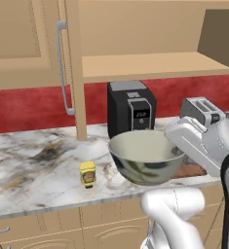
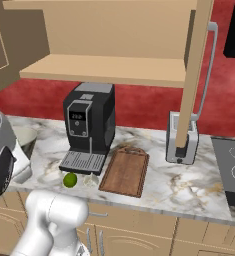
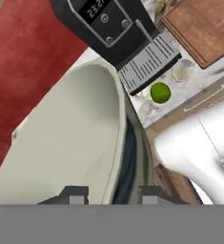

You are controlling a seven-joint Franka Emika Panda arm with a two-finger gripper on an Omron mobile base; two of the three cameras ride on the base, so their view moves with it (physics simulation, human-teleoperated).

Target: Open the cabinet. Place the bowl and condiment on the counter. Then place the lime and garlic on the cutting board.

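Note:
The grey-green bowl [image 1: 144, 160] hangs level over the front of the marble counter [image 1: 33, 165], and my gripper [image 1: 176, 147] is shut on its right rim. In the hand view the bowl [image 3: 70, 143] runs between my fingertips, the gripper [image 3: 112, 196] pinching its wall. The yellow condiment [image 1: 87, 173] stands upright on the counter left of the bowl. The lime [image 2: 70, 180] and the pale garlic [image 2: 91, 180] lie side by side by the coffee machine's tray, just left of the cutting board [image 2: 125, 171]. The cabinet [image 1: 135, 63] stands open with a bare shelf.
A black coffee machine [image 2: 89, 117] stands at the back behind the lime. A silver toaster [image 2: 181, 142] sits right of the board, then a stove top [image 2: 234, 170]. The open cabinet doors [image 1: 62, 68] hang out over the counter on both sides.

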